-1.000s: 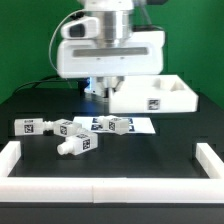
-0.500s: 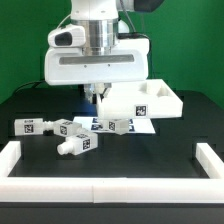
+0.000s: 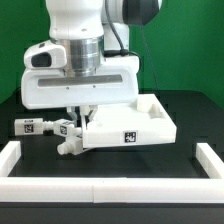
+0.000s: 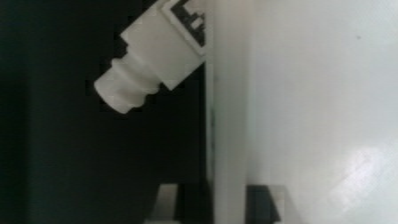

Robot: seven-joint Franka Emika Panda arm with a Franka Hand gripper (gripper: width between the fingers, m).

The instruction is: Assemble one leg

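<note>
Three small white legs lie on the left of the black table (image 3: 45, 166). The far-left leg (image 3: 30, 126) shows its black-and-white tag. The middle leg (image 3: 62, 127) lies just to its right. The near leg (image 3: 69, 148) lies closer to the front, with its right end right by the edge of the big white slab (image 3: 140, 120). Nothing holds any leg. The claw (image 3: 85, 108) hangs under the big white arm (image 3: 78, 60), at the slab's left edge. It is clenched on that edge. In the wrist view the slab's edge runs between the two dark fingers (image 4: 175, 205). The slab reaches off to the right and has a square tag (image 3: 130, 138) on its near side. A low white wall (image 3: 110, 190) runs along the front.
</note>
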